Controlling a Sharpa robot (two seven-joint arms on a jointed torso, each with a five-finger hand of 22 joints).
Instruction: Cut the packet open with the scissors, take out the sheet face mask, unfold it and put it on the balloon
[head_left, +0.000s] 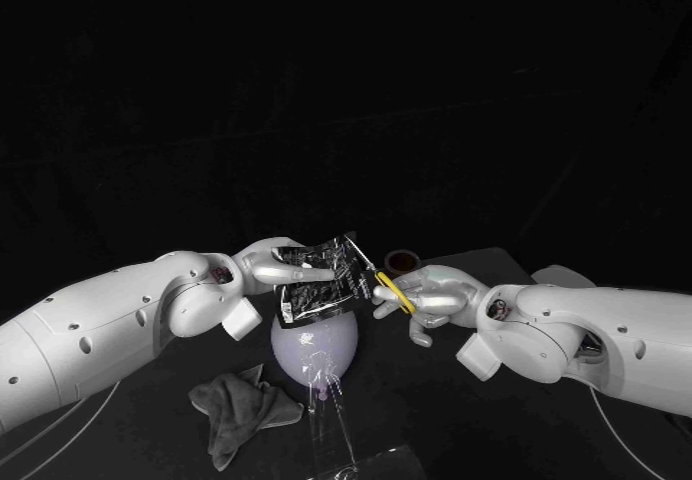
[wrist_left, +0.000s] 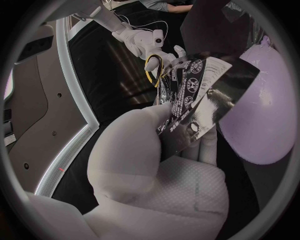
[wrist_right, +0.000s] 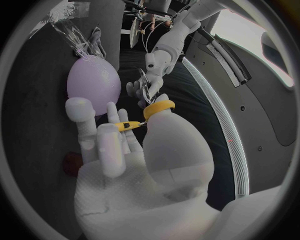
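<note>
You are on the first step, cutting the packet open. Your left hand (head_left: 277, 266) holds the black foil packet with white print (head_left: 320, 282) up off the surface. Its fingers (wrist_left: 128, 145) are pinched on the packet's upper left part, thumb on the printed face and the others behind it. Your right hand (head_left: 437, 293) grips the yellow-handled scissors (head_left: 387, 287), with its fingers (wrist_right: 100, 145) closed round the handles and one yellow loop on the thumb.

The blades run up along the packet edge that faces the right hand, touching it or just beside it. You cannot tell whether they have bitten into the foil. No mask shows, so the packet is probably still sealed.

The packet hangs just above the pale lilac balloon (head_left: 317, 345), which stands on the black surface (head_left: 469, 435) between your arms. A crumpled grey cloth (head_left: 238, 405) lies beside the balloon on the left-arm side.

Next, you need the foil edge properly between the blades and a clean close across it. Keep the left pinch firm and clear of the cut line, and keep the blade tips away from the balloon below.
</note>
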